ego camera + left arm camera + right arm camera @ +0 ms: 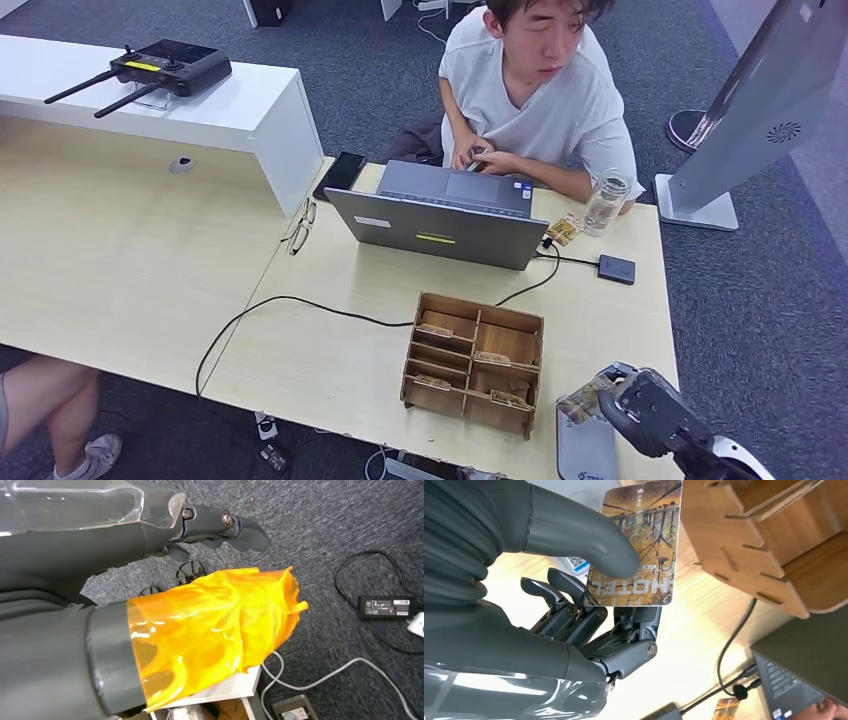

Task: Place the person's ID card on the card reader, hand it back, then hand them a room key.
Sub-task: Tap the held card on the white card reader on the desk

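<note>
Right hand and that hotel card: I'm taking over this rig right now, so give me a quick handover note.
Right hand: thumb pins the HOTEL room key card against the fingers, beside the wooden card box, above the grey card reader.
Left hand: hanging over the carpet, holding nothing, fingers curled.
Person: seated behind the laptop; another card lies by the bottle.
Done: room key picked up. ID steps can't be confirmed.
Left: hand the key to the person.

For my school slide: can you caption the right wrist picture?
Robot's right hand pinches a hotel key card beside the wooden organizer.
</note>
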Robot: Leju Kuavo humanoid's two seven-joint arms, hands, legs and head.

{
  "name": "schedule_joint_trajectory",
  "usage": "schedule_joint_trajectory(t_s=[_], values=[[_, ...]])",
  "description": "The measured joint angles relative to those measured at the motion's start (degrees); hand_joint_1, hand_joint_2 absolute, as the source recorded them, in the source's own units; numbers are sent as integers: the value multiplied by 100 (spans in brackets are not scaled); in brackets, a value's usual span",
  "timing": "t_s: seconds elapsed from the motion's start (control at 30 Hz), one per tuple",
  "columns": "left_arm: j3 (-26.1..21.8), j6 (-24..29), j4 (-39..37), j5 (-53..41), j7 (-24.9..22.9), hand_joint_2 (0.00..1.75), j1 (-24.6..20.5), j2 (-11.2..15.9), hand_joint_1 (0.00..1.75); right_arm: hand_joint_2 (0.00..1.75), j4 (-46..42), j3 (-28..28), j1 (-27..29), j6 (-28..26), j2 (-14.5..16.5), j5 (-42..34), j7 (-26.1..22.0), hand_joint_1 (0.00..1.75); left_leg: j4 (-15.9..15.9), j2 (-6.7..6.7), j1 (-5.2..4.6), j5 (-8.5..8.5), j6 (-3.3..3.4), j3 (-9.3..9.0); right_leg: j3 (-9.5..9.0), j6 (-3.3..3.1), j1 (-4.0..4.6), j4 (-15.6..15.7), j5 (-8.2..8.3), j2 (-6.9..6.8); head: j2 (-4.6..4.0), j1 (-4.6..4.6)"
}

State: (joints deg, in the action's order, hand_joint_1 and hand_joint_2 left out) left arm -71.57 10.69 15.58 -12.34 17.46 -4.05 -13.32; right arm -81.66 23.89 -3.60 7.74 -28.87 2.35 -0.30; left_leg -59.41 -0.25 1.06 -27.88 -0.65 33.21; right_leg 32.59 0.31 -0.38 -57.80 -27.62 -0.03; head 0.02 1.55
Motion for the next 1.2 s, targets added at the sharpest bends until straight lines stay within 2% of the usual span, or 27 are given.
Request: schedule_joint_trajectory(t_s=[0.57, 1.2], values=[[124, 10, -34, -86, -132, 0, -7, 25, 0, 175, 192, 363, -174, -79, -282, 654, 441, 175, 0, -1, -1, 0, 0, 0, 0, 0, 0, 0, 0, -1, 0, 0], [245, 17, -42, -146, -230, 0, -9, 49, 0, 175, 255, 605, -143, -250, -304, 1685, 808, 175, 0, 0, -1, 0, 0, -1, 0, 0, 0, 0, 0, 0, 0, -1]])
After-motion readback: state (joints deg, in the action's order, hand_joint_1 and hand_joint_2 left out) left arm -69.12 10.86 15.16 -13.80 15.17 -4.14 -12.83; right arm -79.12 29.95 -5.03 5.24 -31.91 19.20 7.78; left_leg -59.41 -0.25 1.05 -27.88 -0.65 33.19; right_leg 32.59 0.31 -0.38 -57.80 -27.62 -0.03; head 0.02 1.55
